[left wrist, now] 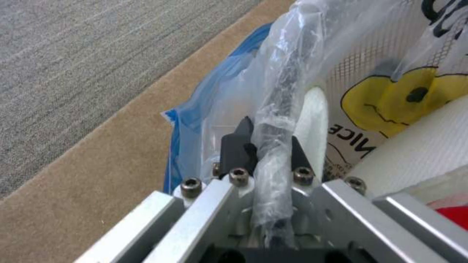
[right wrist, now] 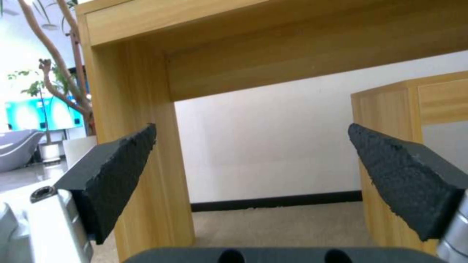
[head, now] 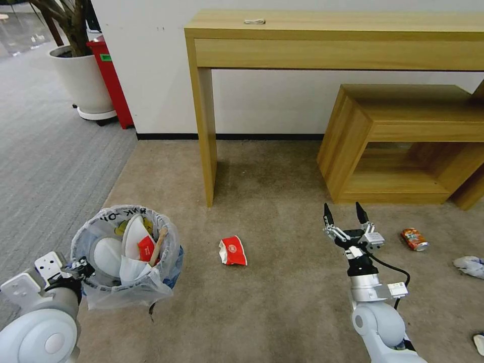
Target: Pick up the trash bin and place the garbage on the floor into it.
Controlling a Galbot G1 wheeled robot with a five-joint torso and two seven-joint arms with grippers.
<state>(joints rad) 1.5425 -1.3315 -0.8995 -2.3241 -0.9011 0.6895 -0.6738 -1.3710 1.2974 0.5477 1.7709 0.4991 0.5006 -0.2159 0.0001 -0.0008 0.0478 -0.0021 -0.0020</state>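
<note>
head view: trash bin (head: 126, 252) upright

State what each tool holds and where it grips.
The left tool is shut on the trash bin, pinching its bag-covered rim. The right tool is open above the floor, holding nothing.

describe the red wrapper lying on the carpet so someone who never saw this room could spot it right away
Start at the tall wooden desk against the wall and follow its left leg down to the beige floor. The red wrapper lies flat just in front of it, between the trash bin and the open right hand. Unlike the can, it is flattened, red and white.
</note>
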